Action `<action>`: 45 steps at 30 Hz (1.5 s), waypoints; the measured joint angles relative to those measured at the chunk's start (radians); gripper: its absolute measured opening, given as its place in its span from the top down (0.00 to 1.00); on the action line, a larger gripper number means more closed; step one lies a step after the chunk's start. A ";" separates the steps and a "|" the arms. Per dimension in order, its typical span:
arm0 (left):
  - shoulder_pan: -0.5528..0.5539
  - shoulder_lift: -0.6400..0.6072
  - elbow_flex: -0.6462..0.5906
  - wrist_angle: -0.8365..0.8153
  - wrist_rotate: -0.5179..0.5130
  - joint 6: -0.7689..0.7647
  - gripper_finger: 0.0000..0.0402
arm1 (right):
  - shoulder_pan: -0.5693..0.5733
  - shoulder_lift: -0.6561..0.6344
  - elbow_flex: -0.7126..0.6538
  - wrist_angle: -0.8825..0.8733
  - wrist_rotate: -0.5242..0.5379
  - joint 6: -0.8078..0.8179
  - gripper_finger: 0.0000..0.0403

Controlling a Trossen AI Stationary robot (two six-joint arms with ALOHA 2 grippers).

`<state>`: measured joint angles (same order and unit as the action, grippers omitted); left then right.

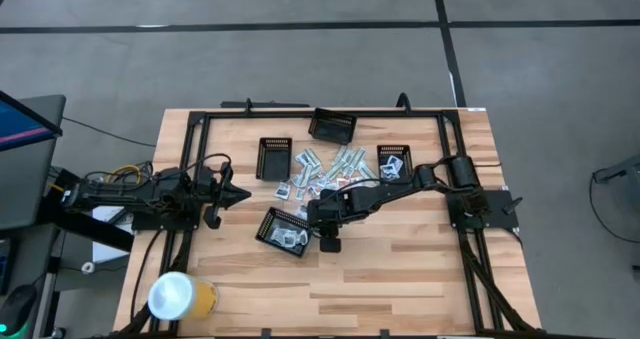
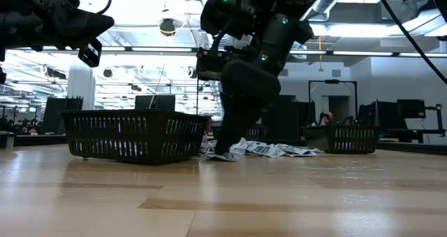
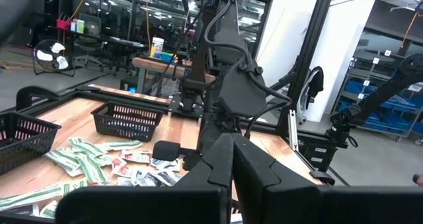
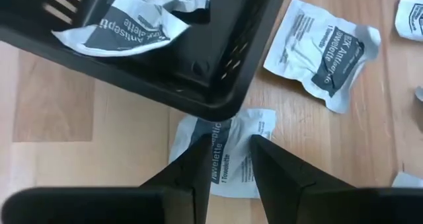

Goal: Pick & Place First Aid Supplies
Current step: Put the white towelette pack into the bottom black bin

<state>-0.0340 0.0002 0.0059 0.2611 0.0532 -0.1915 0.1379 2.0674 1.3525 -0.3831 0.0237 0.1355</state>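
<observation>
Right gripper (image 4: 228,159) jaws partly spread over towelette packet (image 4: 228,151), left gripper (image 3: 231,159) pressed together.

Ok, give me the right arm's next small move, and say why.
Probably close the right gripper: its fingers are open and straddle a towelette packet lying flat on the table, partly under the corner of the tray. Then lift it. The left gripper waits shut, off to the side.
</observation>
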 joint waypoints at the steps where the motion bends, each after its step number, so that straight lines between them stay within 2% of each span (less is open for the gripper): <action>1: -0.001 0.000 0.000 0.000 0.000 0.000 0.98 | -0.003 0.000 0.000 -0.002 0.000 0.001 0.75; 5: -0.001 0.000 0.000 0.001 0.000 0.000 0.98 | -0.013 0.000 0.000 -0.024 -0.001 0.025 0.80; 11: -0.001 0.000 0.000 0.002 0.000 0.000 0.98 | -0.026 -0.002 0.001 -0.047 -0.020 0.043 0.98; 18: -0.001 0.000 0.000 0.002 0.000 0.000 0.98 | -0.030 -0.015 -0.001 -0.058 -0.019 0.065 0.99; 23: -0.001 0.000 0.000 0.003 0.000 0.000 0.98 | -0.018 -0.042 0.015 -0.115 0.062 0.075 1.00; 31: -0.001 0.000 0.000 0.010 0.000 0.000 0.98 | -0.021 -0.077 0.026 -0.177 0.134 0.068 1.00; 42: -0.001 0.000 0.000 0.013 0.000 0.000 0.98 | -0.021 -0.135 0.029 -0.175 0.262 0.065 1.00; 45: -0.001 0.000 0.000 0.014 0.000 0.000 0.98 | -0.021 -0.144 0.028 -0.151 0.283 0.018 1.00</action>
<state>-0.0353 0.0006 0.0059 0.2754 0.0532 -0.1913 0.1165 1.9237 1.3808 -0.5338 0.3067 0.1536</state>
